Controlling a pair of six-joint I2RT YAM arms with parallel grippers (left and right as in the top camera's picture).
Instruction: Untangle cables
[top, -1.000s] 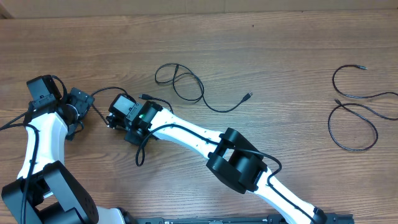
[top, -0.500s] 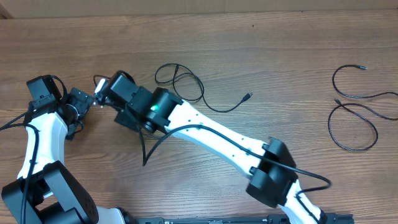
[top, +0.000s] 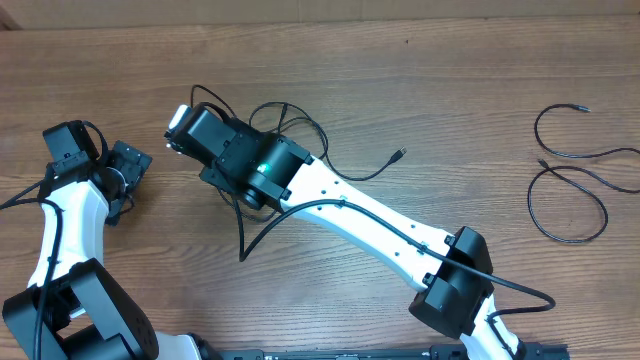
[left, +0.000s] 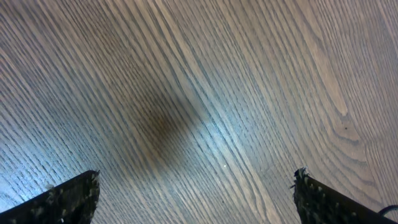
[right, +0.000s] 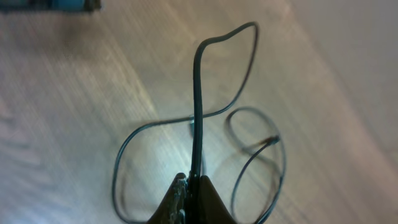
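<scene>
Your right gripper (top: 180, 124) has swung away from beside the left gripper (top: 128, 160) toward the far side. It now sits left of centre, jaws pinching a thin black cable (right: 199, 93) that rises from them and loops over the table (top: 420, 60). The left gripper has stayed put, jaws spread wide. Two more cables (top: 572, 156) lie well apart at the right.

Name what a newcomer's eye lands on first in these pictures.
The long white right arm stretches diagonally across the wooden table, its pincer shut on a thin black looped cable left of centre. Two more thin black cables lie apart at the far right edge.
</scene>
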